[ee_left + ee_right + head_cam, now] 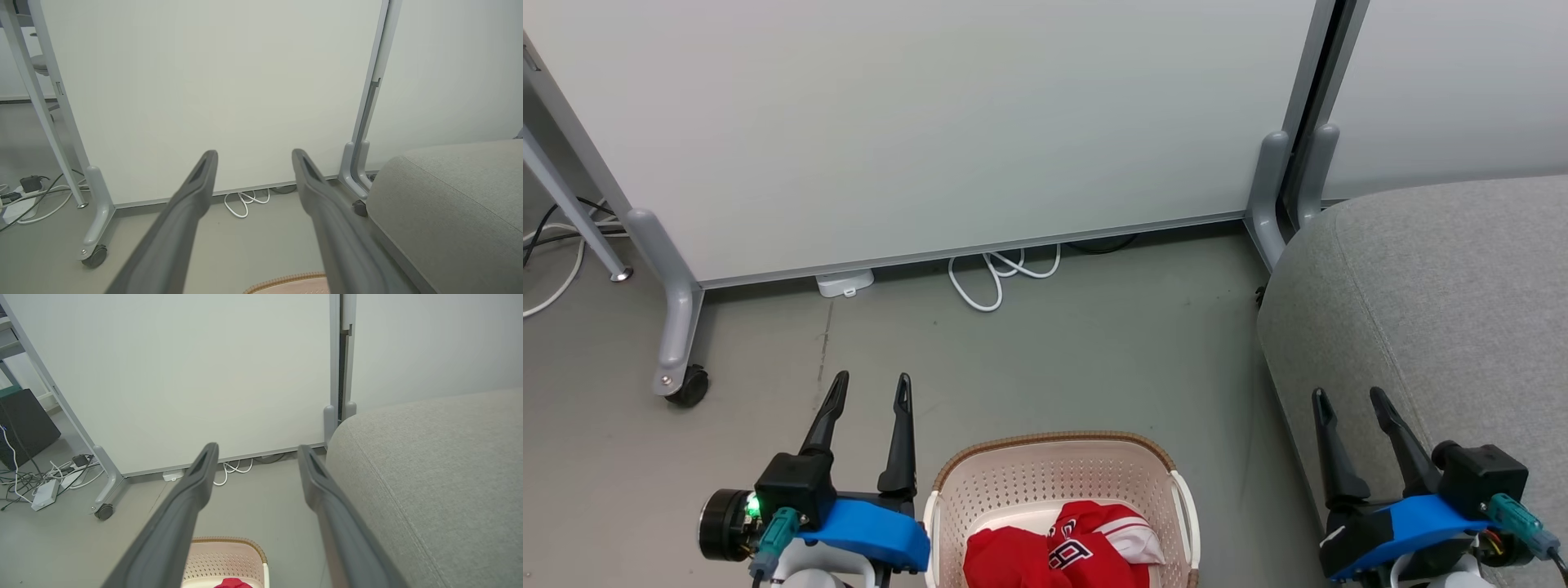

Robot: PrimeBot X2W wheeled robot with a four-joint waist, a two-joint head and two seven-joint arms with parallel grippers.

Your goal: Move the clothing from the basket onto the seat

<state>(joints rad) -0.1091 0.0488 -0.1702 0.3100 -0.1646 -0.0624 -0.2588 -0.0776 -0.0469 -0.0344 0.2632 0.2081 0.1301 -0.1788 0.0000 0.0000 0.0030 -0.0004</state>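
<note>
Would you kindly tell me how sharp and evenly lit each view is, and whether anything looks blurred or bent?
Head view: soft, even light, basket and clothing crisp. Left wrist view: fingers of the left gripper blurred near the lens, partition frame splayed by the wide angle. Right wrist view: fingers of the right gripper equally soft, seat weave sharp.

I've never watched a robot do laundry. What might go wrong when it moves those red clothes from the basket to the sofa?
The two red garments lie bunched together in the basket, so a grab might lift one and drag the other out onto the floor. That bare floor separates basket and seat; a loosely pinched piece could drop there.
</note>
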